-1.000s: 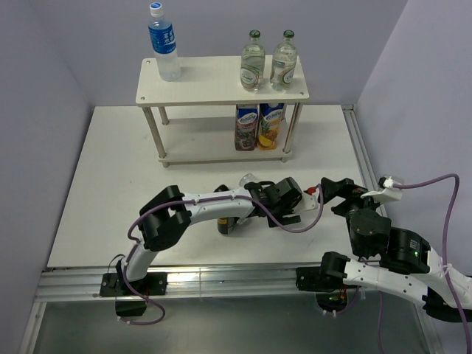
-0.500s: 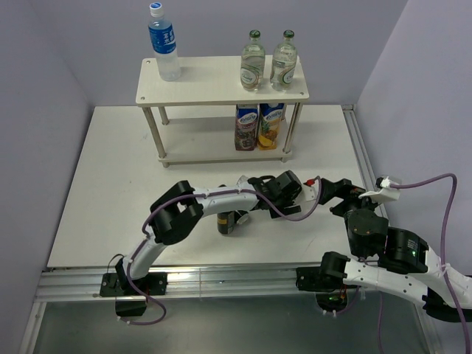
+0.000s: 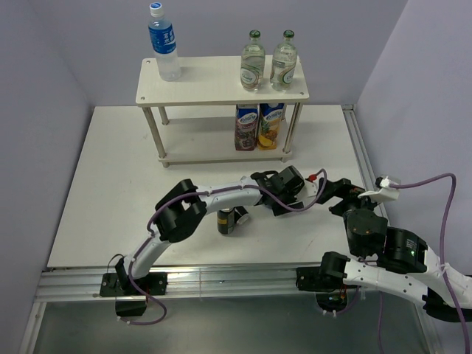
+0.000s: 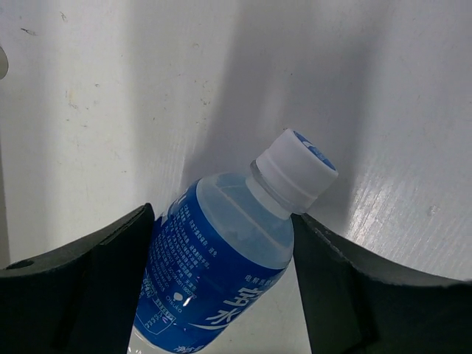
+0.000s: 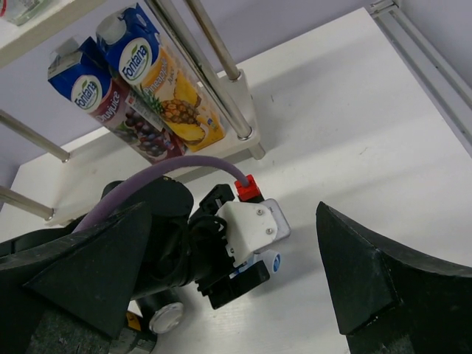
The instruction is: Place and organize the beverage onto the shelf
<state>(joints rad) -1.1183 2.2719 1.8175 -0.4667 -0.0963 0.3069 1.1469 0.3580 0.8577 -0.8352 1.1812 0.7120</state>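
My left gripper (image 4: pixel 223 218) is shut on a blue-labelled water bottle (image 4: pixel 221 258) with a white cap (image 4: pixel 295 168), held tilted just above the table. In the top view the left gripper (image 3: pixel 286 196) is at the middle right, and the bottle is mostly hidden under it. The bottle's cap shows in the right wrist view (image 5: pixel 273 262). My right gripper (image 5: pixel 230 214) is open and empty, just right of the left gripper (image 5: pixel 228 251). The shelf (image 3: pixel 214 82) holds a second water bottle (image 3: pixel 164 44) and two green-capped glass bottles (image 3: pixel 252 63) on top. A dark can (image 3: pixel 226 221) stands under the left arm.
Two juice cartons (image 3: pixel 258 127) stand on the shelf's lower board at the right, also in the right wrist view (image 5: pixel 133 96). A silver can top (image 5: pixel 167 317) shows beside the left gripper. Lavender-grey walls close the left, back and right.
My left gripper has shifted a little to the right and toward the shelf with the bottle in it. The right arm has barely moved.
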